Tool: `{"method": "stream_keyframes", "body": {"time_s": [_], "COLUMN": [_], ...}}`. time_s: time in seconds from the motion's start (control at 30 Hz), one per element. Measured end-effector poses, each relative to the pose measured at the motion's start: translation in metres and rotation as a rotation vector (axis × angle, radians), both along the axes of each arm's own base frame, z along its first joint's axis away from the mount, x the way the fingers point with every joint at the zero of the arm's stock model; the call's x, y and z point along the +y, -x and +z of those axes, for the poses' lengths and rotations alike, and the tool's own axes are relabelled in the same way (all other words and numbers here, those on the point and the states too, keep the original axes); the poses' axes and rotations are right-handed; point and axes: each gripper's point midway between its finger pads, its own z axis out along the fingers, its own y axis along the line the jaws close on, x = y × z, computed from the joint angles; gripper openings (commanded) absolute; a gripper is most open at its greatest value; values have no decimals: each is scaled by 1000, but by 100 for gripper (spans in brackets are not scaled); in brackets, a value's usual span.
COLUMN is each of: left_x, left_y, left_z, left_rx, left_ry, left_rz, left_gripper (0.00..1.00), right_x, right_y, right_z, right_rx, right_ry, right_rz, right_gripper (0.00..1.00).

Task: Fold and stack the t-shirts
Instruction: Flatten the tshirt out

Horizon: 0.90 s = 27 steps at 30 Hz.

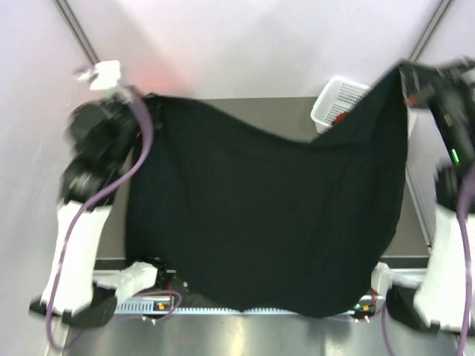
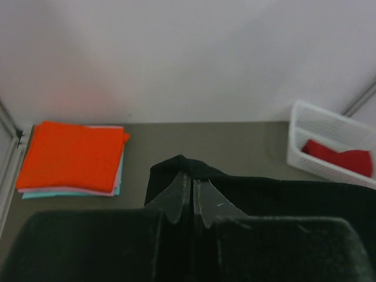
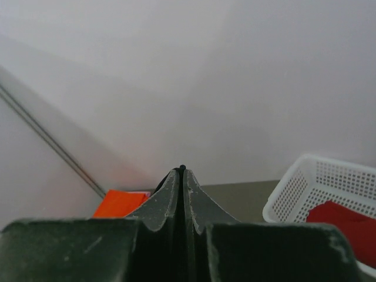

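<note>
The large black t-shirt [image 1: 260, 222] hangs spread in the air between my two arms and hides most of the table. My left gripper [image 1: 146, 101] is shut on its left top corner; the left wrist view shows black cloth [image 2: 176, 167] bunched over the closed gripper [image 2: 191, 175]. My right gripper [image 1: 404, 78] is shut on the right top corner, raised higher; only a speck of black cloth shows at the tip of the gripper [image 3: 183, 171]. A folded orange t-shirt [image 2: 73, 155] lies on a pale teal one [image 2: 59, 194] at the table's back left. The dark red t-shirt [image 2: 341, 157] lies in the basket.
A white mesh basket [image 1: 338, 100] stands at the back right of the table, far below my right gripper. White walls enclose the table at the back and sides. The arm bases sit at the near edge.
</note>
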Motion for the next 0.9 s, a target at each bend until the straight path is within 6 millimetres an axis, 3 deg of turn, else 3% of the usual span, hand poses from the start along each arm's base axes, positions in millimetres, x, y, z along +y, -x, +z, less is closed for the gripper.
{"method": "stream_keyframes", "body": {"time_s": [0.13, 0.2, 0.27, 0.37, 0.43, 0.5, 0.57, 0.63, 0.7, 0.77, 0.83, 0.9], "left_x": [-8, -7, -2, 5, 10, 14, 17, 19, 26, 40, 55, 65], "left_y": [-84, -120, -149, -183, -190, -183, -164, -138, -104, -72, -47, -30], "left_z": [-56, -76, -78, -45, -13, 16, 45, 61, 63, 55, 44, 26], "left_rx": [121, 146, 149, 65, -13, -87, -169, -234, -273, -282, -274, -247], "left_ry": [-100, -144, -169, -160, -157, -185, -206, -215, -227, -232, -226, -216], "left_rz": [74, 118, 169, 222, 242, 265, 288, 293, 293, 321, 360, 380], "left_gripper": [0, 0, 0, 0, 0, 0, 0, 0, 0, 0, 0, 0], "right_x": [-11, -14, -15, -19, -28, -45, -63, -71, -66, -48, -26, -15], "right_y": [-130, -180, -224, -257, -252, -237, -210, -175, -138, -100, -68, -51], "right_z": [-53, -77, -83, -66, -52, -24, 7, 34, 51, 59, 50, 27], "right_rx": [190, 267, 289, 224, 190, 117, 36, -43, -107, -157, -168, -141], "right_ry": [-51, -67, -63, -59, -76, -87, -100, -99, -81, -50, -15, -2], "right_rz": [10, 14, 33, 51, 49, 32, 13, 1, 5, 45, 102, 125], "right_gripper": [0, 0, 0, 0, 0, 0, 0, 0, 0, 0, 0, 0]}}
